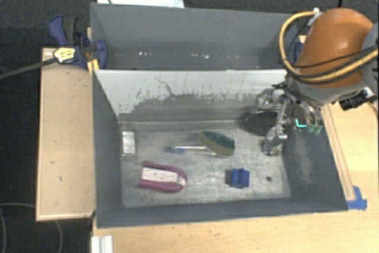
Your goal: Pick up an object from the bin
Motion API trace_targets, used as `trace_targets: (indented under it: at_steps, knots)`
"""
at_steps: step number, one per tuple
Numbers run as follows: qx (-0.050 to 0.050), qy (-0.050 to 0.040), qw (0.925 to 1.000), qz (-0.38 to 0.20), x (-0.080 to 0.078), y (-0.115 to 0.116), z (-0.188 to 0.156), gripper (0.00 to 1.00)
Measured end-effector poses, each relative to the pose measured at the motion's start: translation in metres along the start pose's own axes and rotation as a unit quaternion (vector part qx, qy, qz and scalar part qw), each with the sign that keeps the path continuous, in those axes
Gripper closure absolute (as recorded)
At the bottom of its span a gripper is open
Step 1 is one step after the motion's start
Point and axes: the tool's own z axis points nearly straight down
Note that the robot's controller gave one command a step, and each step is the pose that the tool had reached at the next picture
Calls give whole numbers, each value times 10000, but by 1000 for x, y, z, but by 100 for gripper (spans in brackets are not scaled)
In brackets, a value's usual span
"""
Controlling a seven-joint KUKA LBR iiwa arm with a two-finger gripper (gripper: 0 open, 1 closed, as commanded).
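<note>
The grey bin (195, 92) is sloping inward, keeping the loose things on its floor. The hand (273, 143) is hanging low at the floor's right end, beside a dark rounded thing (256, 122), perhaps only shadow, with the brush (214, 143) and blue block (238, 178) lying further left; I cannot tell how open it is or what it holds.

Arm enters over the right rim of the bin (195, 38). The wrist carries a domed orange cover (334, 44), with yellow cables (291, 62) looped around it. Below the wrist the gripper (273, 144) points downward, low over the bin floor at its right end, nearer the back wall.
</note>
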Motion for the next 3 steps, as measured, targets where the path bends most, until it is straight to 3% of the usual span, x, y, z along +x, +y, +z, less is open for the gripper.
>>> trace_targets:
  at_steps: [1,2,3]
  knots:
    - [-7,-1,9992,-408,-27,59,123,0]
    - [2,-40,9992,-397,-29,56,118,100]
    - [5,-77,9990,-433,-27,60,-16,100]
